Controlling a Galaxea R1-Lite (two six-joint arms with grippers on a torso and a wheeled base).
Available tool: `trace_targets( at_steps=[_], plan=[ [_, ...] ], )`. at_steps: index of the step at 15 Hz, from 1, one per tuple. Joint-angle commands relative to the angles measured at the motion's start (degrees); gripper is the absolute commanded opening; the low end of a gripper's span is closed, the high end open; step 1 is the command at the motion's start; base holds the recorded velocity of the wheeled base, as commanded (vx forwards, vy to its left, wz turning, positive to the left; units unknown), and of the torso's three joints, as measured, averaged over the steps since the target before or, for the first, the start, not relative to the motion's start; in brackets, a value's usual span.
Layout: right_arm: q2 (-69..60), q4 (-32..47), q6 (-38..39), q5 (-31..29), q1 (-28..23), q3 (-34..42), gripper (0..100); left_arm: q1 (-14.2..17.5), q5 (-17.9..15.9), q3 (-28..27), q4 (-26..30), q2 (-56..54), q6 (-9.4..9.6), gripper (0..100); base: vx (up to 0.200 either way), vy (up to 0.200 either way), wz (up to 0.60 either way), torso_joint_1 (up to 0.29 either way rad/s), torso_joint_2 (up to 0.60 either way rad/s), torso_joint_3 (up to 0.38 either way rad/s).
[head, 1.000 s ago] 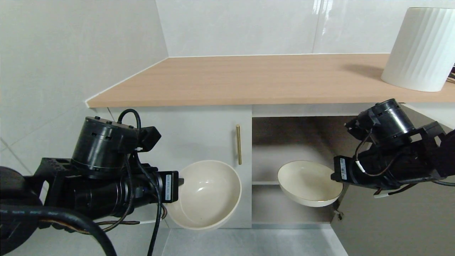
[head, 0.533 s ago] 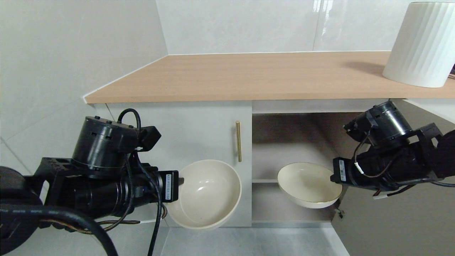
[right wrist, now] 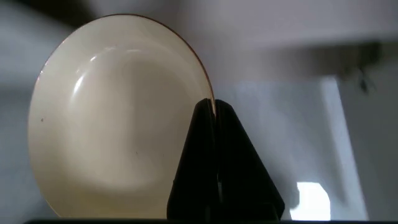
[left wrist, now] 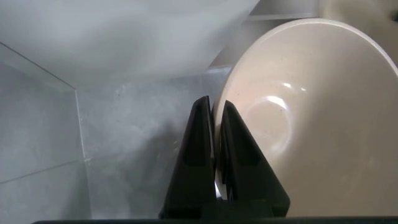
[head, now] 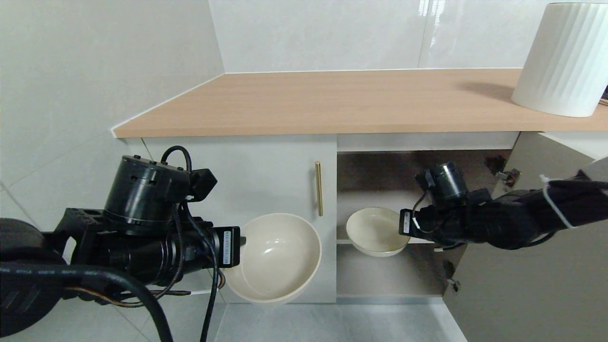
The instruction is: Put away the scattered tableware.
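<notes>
While right fingers (right wrist: 202, 163) pinch shallow bowl (head: 375, 230) by rim inside open cabinet (head: 427, 141) compartment, just above cabinet shelf (head: 342, 242), likely for set-down, left fingers (left wrist: 200, 149) clamp deep bowl (head: 280, 256) rim before closed cabinet door (head: 266, 175), probably awaiting turn. Wrist views show rim pinch; head view shows position against cabinet.

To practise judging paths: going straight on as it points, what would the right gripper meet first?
The bowl held by the right gripper leads, probably meeting the cabinet's back wall, or its side by the closed door; depth is unclear.
</notes>
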Motion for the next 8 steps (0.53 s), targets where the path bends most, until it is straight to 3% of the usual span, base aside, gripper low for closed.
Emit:
trace_targets(
  at_steps=[1, 8],
  plan=[
    [9.6, -6.5, -1.1, -1.1, -0.8, -1.2, 0, 0.1, 0.0, -0.1, 0.0, 0.9, -0.05, 0, 0.0, 0.0, 0.0, 0.0, 0.0, 0.0],
    [19.0, -9.4, -3.5, -5.2, -6.4, -12.5, 0, 0.1, 0.1, -0.1, 0.0, 0.8, -0.05, 0, 0.0, 0.0, 0.0, 0.0, 0.0, 0.0]
  ],
)
